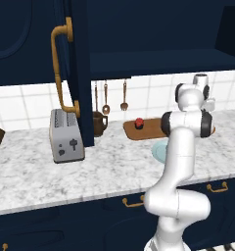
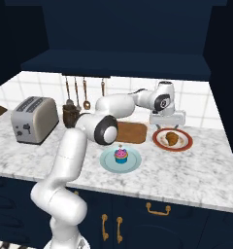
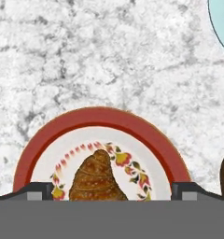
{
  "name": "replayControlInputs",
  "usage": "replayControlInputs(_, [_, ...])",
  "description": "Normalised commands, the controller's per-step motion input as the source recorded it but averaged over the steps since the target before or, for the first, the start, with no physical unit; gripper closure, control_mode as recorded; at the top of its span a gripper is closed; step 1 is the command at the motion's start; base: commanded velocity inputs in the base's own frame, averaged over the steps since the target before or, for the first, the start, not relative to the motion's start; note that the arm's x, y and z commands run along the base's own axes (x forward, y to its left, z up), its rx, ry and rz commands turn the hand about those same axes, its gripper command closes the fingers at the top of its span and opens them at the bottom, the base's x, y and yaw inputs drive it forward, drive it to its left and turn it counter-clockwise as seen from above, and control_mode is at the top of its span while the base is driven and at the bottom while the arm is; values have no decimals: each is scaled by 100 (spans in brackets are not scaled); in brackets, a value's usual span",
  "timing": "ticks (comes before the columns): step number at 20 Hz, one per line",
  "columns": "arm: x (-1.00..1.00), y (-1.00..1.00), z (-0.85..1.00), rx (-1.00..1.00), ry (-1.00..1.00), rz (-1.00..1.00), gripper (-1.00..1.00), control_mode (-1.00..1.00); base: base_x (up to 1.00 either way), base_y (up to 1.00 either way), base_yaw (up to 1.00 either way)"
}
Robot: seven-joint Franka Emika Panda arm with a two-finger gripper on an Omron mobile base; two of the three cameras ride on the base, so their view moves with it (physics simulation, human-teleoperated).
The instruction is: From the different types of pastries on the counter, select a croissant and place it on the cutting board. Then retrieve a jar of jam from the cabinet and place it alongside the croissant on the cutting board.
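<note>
Golden-brown croissant point(image 3: 96, 179) sits on red-rimmed plate point(image 3: 62, 128) at bottom centre of hand view, between spread fingertips point(image 3: 39, 190) of gripper point(image 3: 112, 191); off-centre descent likely nudges it aside.

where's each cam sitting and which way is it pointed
Left base view: behind the arm's left, facing forward over the counter; toaster, open cabinet, jar of jam on the cutting board; arm lower right.
Right base view: behind its right; cupcake, croissant; arm lower left, gripper.
Hand view: looks down on the croissant on the red-rimmed plate; finger tips show.
Both base views share toaster and board.
</note>
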Motion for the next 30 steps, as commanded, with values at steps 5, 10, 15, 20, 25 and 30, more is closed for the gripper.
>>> replayControlInputs(5, [56,-44,-16,5,9,1,-100,-100,0,0,0])
replayControlInputs(10, [57,-29,-14,3,11,1,-100,-100,0,0,0])
replayControlInputs(15, [5,-13,-9,8,17,1,-100,-100,0,0,0])
replayControlInputs(20, [15,-18,-23,8,17,0,-100,-100,0,0,0])
replayControlInputs(25, [50,-20,-35,12,18,1,-100,-100,0,0,0])
replayControlInputs(30, [51,-14,-26,14,20,0,100,-100,0,0,0])
